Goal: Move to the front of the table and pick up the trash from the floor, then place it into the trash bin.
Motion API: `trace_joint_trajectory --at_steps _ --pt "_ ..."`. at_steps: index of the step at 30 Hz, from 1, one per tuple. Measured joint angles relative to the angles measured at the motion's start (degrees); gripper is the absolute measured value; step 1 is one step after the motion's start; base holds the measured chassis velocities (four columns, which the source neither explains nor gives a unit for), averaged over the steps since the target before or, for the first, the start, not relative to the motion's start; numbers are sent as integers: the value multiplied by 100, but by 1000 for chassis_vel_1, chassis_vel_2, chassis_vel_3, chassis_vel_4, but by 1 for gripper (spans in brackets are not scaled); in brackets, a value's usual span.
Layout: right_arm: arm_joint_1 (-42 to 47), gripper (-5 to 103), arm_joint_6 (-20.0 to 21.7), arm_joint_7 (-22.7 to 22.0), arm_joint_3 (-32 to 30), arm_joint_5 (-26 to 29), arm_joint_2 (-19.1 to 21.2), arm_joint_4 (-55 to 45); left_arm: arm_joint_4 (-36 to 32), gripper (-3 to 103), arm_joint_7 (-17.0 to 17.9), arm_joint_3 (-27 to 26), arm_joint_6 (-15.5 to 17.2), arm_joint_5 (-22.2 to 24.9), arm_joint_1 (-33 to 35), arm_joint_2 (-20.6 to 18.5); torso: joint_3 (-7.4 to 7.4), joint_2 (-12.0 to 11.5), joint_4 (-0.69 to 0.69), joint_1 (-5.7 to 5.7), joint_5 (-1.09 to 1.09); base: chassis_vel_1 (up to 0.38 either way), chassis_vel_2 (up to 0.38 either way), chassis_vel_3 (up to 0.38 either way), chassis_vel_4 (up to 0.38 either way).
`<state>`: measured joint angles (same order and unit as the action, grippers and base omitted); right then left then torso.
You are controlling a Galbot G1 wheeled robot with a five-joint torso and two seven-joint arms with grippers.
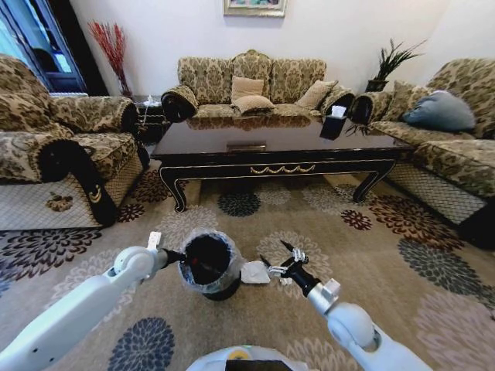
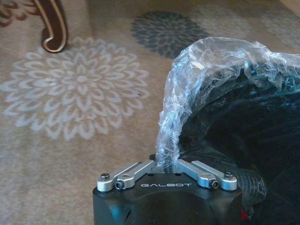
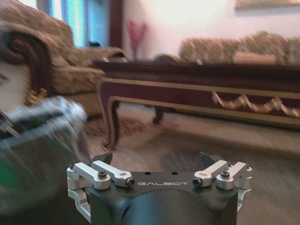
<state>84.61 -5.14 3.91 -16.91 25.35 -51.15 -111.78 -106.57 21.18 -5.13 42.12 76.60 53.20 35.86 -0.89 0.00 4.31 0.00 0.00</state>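
nearest the robot, on the beige carpet with round floral medallions (image 1: 402,255), stands the small round black bin lined with crinkly clear plastic (image 1: 209,264). the left gripper (image 1: 172,256) is at the bin's left rim, and in the left wrist view its fingers are clenched on the fold of clear liner at the rim (image 2: 167,154), with a curved dark table leg (image 2: 52,26) farther off on the carpet. just to the right of the bin lies a crumpled white paper wad (image 1: 254,272), touching or nearly touching the bin's side. the right gripper (image 1: 285,259) hovers right beside that wad; in the right wrist view its jaws are spread apart with nothing between them, and the blurred bin (image 3: 40,150) sits close by. beyond these, across open carpet, is the large low glossy dark brown wooden coffee table with a gold scroll ornament (image 1: 278,147). patterned sofas (image 1: 251,81) ring the table on three sides.
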Motion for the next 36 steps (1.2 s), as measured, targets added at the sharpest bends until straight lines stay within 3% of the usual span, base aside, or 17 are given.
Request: trace_joint_trajectory --at_steps 13,25,31,36 --pt "-250 100 64 -190 -1 -297 -624 1715 257 0 -45 -161 3 28 -16 263 0 0 -2 0 0 0 0 0 0" --pt "-516 103 -68 -65 -11 -299 -1086 2922 273 0 -47 -108 2 -41 0 337 0 0 1 0 0 0 0 0 0" --pt "-723 90 -75 -45 33 -206 -1301 3267 289 0 -49 -83 2 -132 28 350 0 0 0 0 -1 0 0 0 0" --pt "-852 87 -88 3 28 -181 -1404 3510 274 0 -51 -84 2 -132 28 351 0 0 0 0 -1 0 0 0 0"
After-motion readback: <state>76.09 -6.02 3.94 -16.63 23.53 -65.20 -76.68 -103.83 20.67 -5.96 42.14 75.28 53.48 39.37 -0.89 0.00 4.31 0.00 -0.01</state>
